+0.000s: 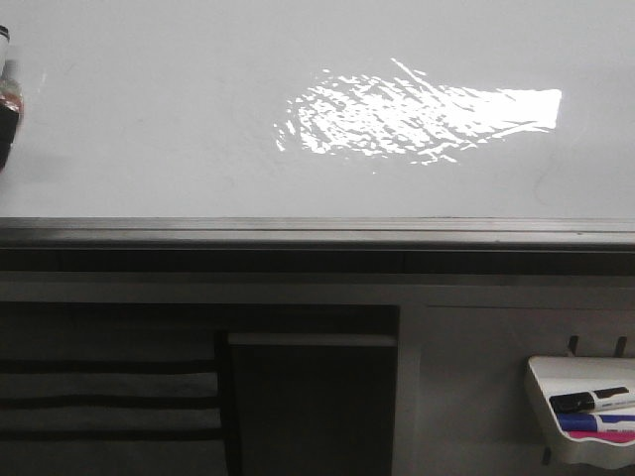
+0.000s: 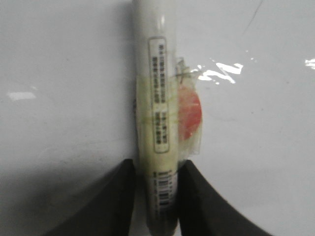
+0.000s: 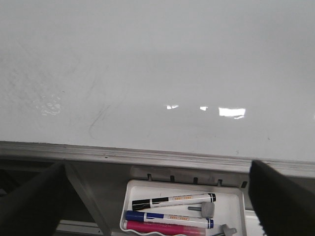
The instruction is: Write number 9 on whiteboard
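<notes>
The whiteboard (image 1: 149, 119) fills the upper front view, with a bright rippled glare patch (image 1: 417, 119). No black figure 9 shows on it in any view. My left gripper (image 2: 157, 196) is shut on a white marker (image 2: 155, 98) that has yellowish tape and a red patch (image 2: 189, 114) on its barrel. It holds the marker close over the board (image 2: 59, 73). In the front view this gripper (image 1: 8, 99) shows only at the far left edge. My right gripper (image 3: 157, 206) is open and empty, with its fingers (image 3: 29, 206) wide apart below the board's lower edge.
A grey metal edge strip (image 1: 317, 230) runs along the board's bottom. A small white tray (image 3: 231, 189) hangs under it at the right and holds black (image 3: 172, 200), blue (image 3: 170, 219) and pink (image 3: 162, 228) markers. The tray also shows in the front view (image 1: 580, 369). A faint grey smear (image 3: 98, 120) marks the board.
</notes>
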{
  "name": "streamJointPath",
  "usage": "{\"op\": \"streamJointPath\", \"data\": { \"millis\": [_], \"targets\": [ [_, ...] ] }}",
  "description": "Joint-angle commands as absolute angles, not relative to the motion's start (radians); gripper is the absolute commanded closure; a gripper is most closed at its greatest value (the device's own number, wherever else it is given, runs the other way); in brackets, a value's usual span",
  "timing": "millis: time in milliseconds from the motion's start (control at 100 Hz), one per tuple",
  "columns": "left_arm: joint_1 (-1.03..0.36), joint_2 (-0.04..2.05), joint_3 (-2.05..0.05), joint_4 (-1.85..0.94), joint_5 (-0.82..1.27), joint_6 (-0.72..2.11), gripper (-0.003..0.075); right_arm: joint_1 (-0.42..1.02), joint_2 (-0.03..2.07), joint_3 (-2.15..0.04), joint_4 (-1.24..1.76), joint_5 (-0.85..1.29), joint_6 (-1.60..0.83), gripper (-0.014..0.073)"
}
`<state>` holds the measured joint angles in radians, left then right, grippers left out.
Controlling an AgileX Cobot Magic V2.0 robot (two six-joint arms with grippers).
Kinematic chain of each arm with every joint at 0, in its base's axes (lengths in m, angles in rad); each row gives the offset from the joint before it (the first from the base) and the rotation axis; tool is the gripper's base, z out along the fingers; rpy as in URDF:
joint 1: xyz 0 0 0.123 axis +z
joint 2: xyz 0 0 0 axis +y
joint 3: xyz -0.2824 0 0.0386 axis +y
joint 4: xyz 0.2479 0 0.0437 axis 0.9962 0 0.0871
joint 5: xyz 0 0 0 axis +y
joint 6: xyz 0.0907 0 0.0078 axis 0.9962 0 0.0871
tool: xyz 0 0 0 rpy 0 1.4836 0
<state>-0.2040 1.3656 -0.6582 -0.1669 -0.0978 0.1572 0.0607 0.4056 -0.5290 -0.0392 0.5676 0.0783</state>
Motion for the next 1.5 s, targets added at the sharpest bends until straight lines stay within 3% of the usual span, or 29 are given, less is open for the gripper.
{"op": "streamJointPath", "data": {
  "millis": [0,170,390,530,650,780,1100,1310,1490],
  "targets": [
    [-0.212,1.351,-0.687,-0.167,-0.157,0.148,0.0630,0.057,0.419,-0.564,-0.050,0.502,0.072,-0.0063],
    [-0.212,1.336,-0.687,-0.167,-0.148,0.148,0.0741,0.057,0.419,-0.564,-0.050,0.494,0.072,-0.0063],
    [-0.212,1.234,-0.725,-0.132,0.025,0.148,0.0741,0.057,0.426,-0.613,-0.035,0.506,0.072,-0.0063],
    [-0.214,1.184,-0.861,-0.116,0.362,0.178,0.0741,0.057,0.491,-0.723,-0.023,0.640,0.072,-0.0063],
    [-0.252,1.180,-1.010,-0.141,0.742,0.362,0.0741,0.057,0.589,-0.826,0.000,0.780,0.064,-0.0063],
    [-0.311,1.180,-1.113,-0.258,1.004,0.558,0.0741,0.057,0.718,-0.917,0.166,0.876,-0.122,-0.0063],
    [-0.562,1.180,-1.141,-0.381,1.017,0.815,0.0741,0.178,0.979,-1.057,0.667,1.040,-0.787,-0.0063],
    [-0.722,1.180,-1.141,-0.379,1.013,0.841,0.0741,0.397,1.073,-1.084,0.685,0.973,-0.923,-0.0063],
    [-0.781,1.180,-1.141,-0.370,1.005,0.841,0.0741,0.598,1.131,-1.115,0.685,0.870,-0.946,-0.0063]
  ]
}}
